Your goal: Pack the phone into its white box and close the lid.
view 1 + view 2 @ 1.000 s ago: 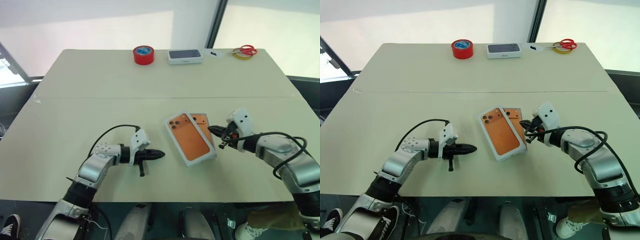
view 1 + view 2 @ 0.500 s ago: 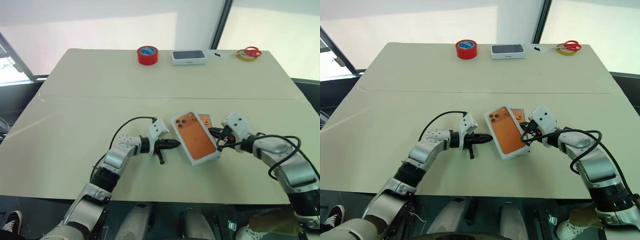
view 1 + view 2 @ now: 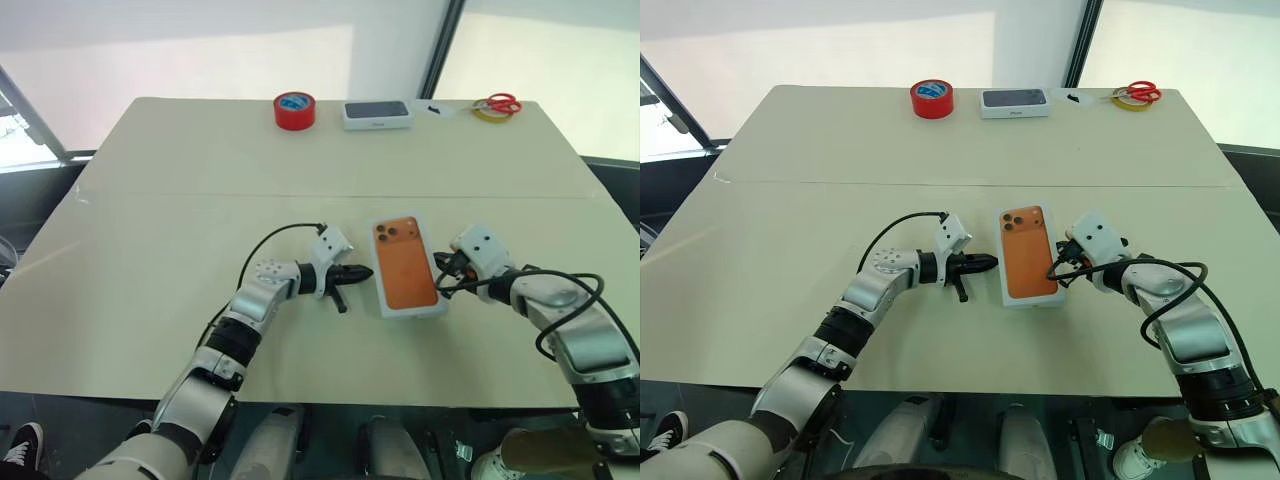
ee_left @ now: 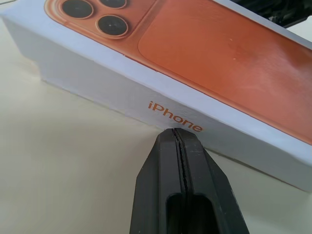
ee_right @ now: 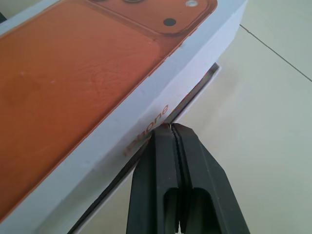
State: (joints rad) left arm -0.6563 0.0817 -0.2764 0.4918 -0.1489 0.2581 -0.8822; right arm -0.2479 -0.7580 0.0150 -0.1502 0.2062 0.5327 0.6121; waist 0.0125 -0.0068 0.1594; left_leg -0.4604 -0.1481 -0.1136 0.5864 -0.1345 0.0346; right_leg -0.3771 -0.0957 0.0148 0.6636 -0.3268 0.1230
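Lid, orange phone picture on top, sits over the box between the two claws on the worktop. Left claw pinched closed, empty, tips against the lid's side wall. Right claw also closed, empty, tips at the opposite wall, where a dark gap shows the lid not fully down.

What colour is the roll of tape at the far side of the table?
Red, with a blue core; the tape roll shows best in the left eye view.
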